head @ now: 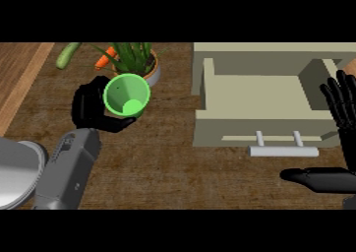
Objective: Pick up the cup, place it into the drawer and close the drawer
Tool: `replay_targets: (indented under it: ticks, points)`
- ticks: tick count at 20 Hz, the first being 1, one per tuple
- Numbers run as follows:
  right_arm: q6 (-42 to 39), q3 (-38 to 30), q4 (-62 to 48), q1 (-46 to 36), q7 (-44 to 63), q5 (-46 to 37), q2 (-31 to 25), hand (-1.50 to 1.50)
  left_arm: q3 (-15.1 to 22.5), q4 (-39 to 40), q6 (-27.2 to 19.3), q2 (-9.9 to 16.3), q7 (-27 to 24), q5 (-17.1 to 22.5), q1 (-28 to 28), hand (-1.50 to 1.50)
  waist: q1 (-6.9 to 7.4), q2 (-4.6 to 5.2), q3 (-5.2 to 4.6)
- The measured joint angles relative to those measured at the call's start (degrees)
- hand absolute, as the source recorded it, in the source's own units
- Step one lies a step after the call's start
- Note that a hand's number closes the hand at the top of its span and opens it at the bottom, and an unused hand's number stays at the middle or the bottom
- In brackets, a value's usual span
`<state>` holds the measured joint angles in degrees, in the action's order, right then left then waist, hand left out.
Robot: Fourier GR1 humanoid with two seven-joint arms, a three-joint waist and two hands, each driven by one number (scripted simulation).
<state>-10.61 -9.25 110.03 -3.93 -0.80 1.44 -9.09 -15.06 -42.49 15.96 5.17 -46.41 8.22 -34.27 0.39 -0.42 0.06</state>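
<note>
We have the cup (127, 95) in our left hand (94, 110), fingers curled round its side, its mouth tipped toward us, held just in front of the plant (133, 56) and well left of the drawer (257, 91). The drawer stands open, handle (284, 151) facing us. Our right hand (344, 142) rests at the right edge, fingers straight, holding nothing. We judge the pick done; next comes carrying the cup rightward over the drawer's wall and lowering it inside.

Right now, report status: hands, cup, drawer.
Left hand shut on green cup, lifted beside potted plant. Right hand open, resting at drawer's right side. Drawer open, nothing seen inside. Nothing seen between cup and drawer.
</note>
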Motion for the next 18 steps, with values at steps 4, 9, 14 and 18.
replay_targets:
  ticks: [4, 9, 14, 18]
  points:
    - [-0.39, -0.34, -0.53, 0.33, -0.86, 0.0, -0.22, -1.5, 3.16, -9.19, -4.1, -2.59, 7.36, -0.1, -2.08, 1.5, 0.09, -0.02, 0.01]
    - [-0.72, -0.46, -0.03, 0.49, -0.56, 0.41, -0.29, -1.5, 6.96, -15.32, -9.37, -3.95, 16.96, 0.07, -7.97, 1.5, -0.38, 0.13, -0.02]
    - [-1.11, -1.12, 0.46, 0.82, -0.75, 1.13, -0.47, -1.5, 11.99, -16.86, -16.53, -4.8, 24.53, 0.46, -14.28, 1.5, -0.84, 0.28, -0.03]
    - [-0.95, -0.62, -0.32, -0.16, -0.66, 0.58, -0.31, -1.5, 15.32, -12.53, -22.27, -5.02, 26.13, 1.25, -20.17, 1.5, -1.21, 0.45, -0.03]
